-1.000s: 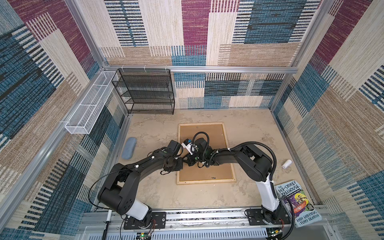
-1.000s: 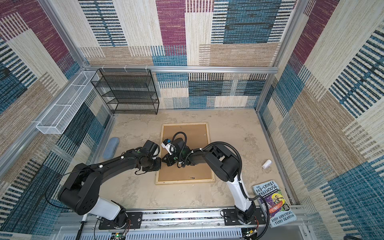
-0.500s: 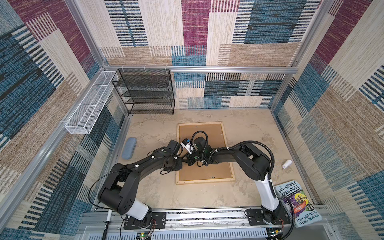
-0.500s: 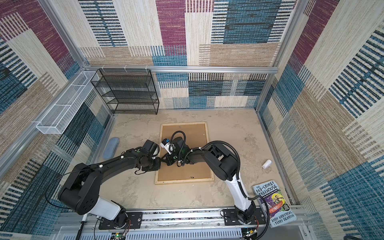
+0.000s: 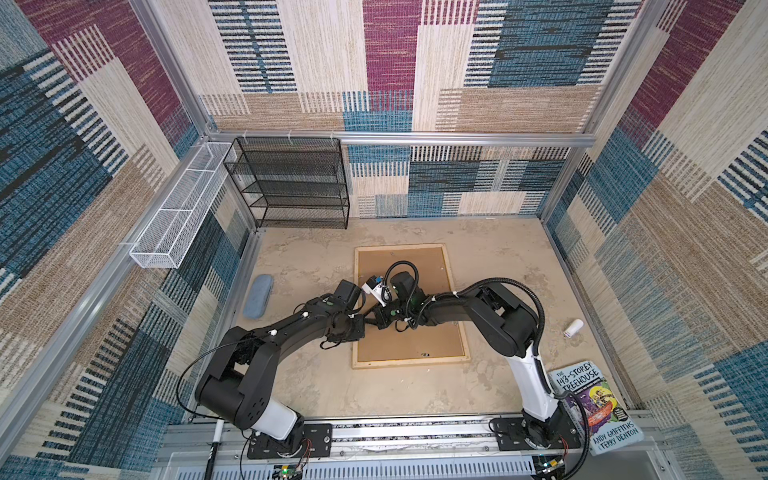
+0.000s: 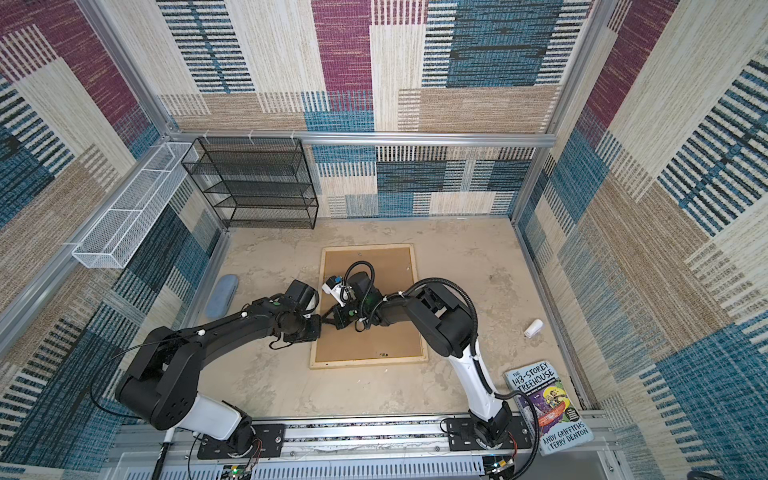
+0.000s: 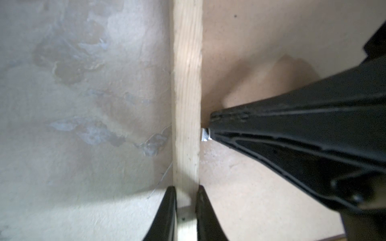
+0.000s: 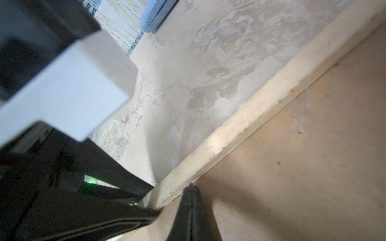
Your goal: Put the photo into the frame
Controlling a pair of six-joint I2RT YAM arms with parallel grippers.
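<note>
A black mesh shelf (image 5: pixel 291 183) (image 6: pixel 253 183) stands against the back wall near the left corner. Just beside it, a long white wire basket (image 5: pixel 178 208) (image 6: pixel 124 220) hangs along the left wall. A blue case (image 5: pixel 257 296) (image 6: pixel 222 295) (image 8: pixel 154 14) lies on the mottled beige floor (image 5: pixel 316 390) near that wall. A brown board (image 5: pixel 411 345) (image 6: pixel 370 345) (image 7: pixel 250 41) (image 8: pixel 313 146) lies flat mid-floor. A small white cylinder (image 5: pixel 573 328) (image 6: pixel 533 328) lies on its side near the right wall. Nearer the front, a book (image 5: pixel 594 411) (image 6: pixel 548 411) titled "The 143-Storey Treehouse" lies cover up, its near end over the front rail. The walls are a blue, maroon and beige woven patchwork.
</note>
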